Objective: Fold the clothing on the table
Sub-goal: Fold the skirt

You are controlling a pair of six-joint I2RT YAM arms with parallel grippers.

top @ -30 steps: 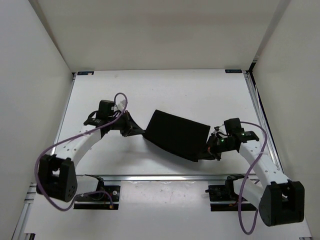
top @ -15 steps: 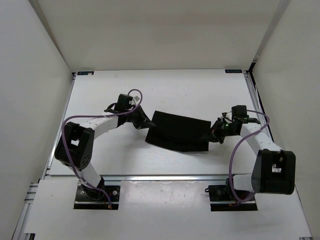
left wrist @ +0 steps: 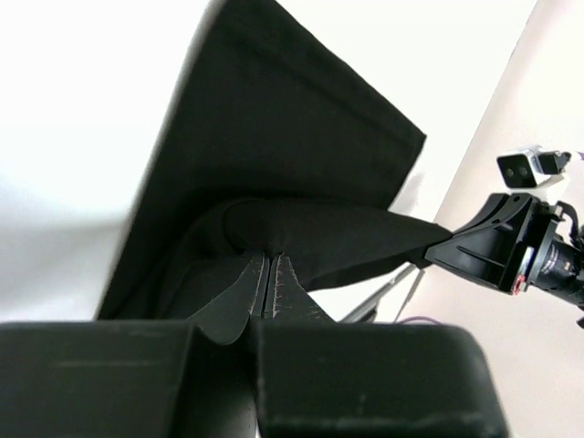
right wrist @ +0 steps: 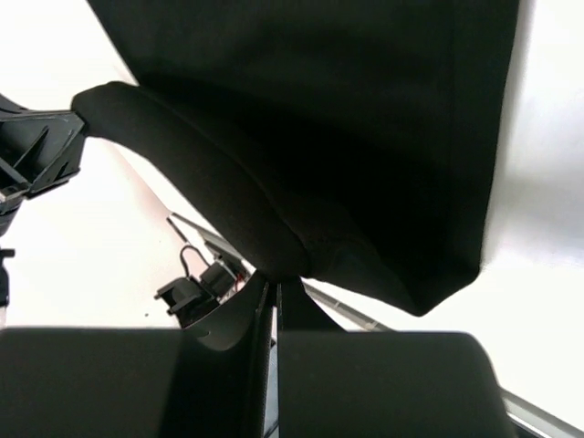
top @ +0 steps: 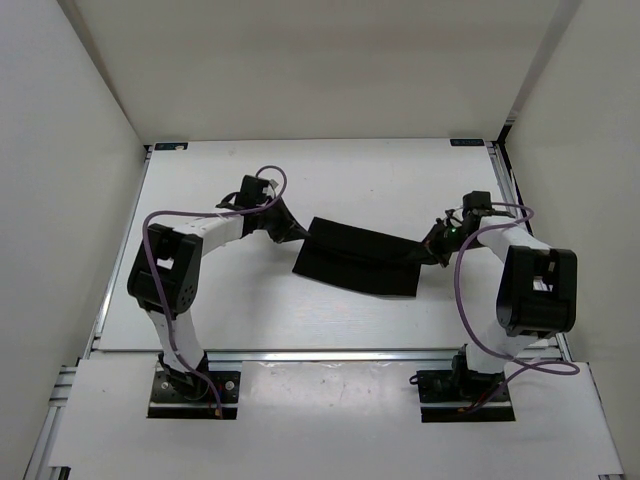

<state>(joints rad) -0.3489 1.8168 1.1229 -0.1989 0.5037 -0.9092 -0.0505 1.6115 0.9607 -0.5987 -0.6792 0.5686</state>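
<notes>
The black clothing (top: 355, 263) lies as a long band across the middle of the white table (top: 250, 310), its upper layer lifted at both ends. My left gripper (top: 300, 233) is shut on the clothing's left end, and the fabric (left wrist: 274, 155) bunches right at its fingertips (left wrist: 266, 260). At the right end, my right gripper (top: 428, 250) is shut on the other end, a rolled edge of fabric (right wrist: 228, 201) running off from its jaws (right wrist: 274, 283). The cloth stretches between the two grippers.
A silver rail (top: 330, 353) runs along the table's near edge, with both arm bases (top: 185, 390) below it. White walls (top: 70, 150) close in the left, right and far sides. Black corner marks (top: 170, 146) sit at the far corners.
Both grippers have carried the cloth's ends away from the near edge toward the far side, laying the raised layer over the rest. The garment now looks flatter and narrower.
</notes>
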